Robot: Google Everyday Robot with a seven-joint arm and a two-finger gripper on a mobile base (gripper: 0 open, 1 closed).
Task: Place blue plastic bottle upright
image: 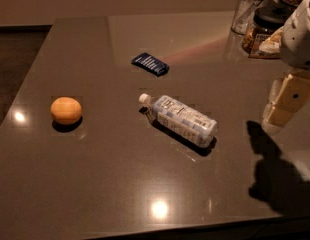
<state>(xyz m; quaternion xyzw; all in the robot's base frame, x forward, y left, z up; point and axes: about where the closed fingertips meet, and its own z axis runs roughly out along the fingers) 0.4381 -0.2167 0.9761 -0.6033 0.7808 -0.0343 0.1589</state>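
Camera view: the pincer, cream-coloured under a white arm, hangs above the dark glossy table at the frame's right edge, holding nothing. Whether it stands wide or narrow cannot be told from here. Its shadow falls on the tabletop just below it, toward the near edge.

Left of the pincer, apart from it, the blue plastic bottle lies on its side at mid-table, its white cap pointing away from the pincer toward the far left. Much farther left, well apart from bottle and pincer alike, sits an orange. A flat dark blue packet lies beyond the bottle, up and left of the pincer. Behind the pincer, at the table's far right corner, stand a clear glass jar and a dark-lidded jar.
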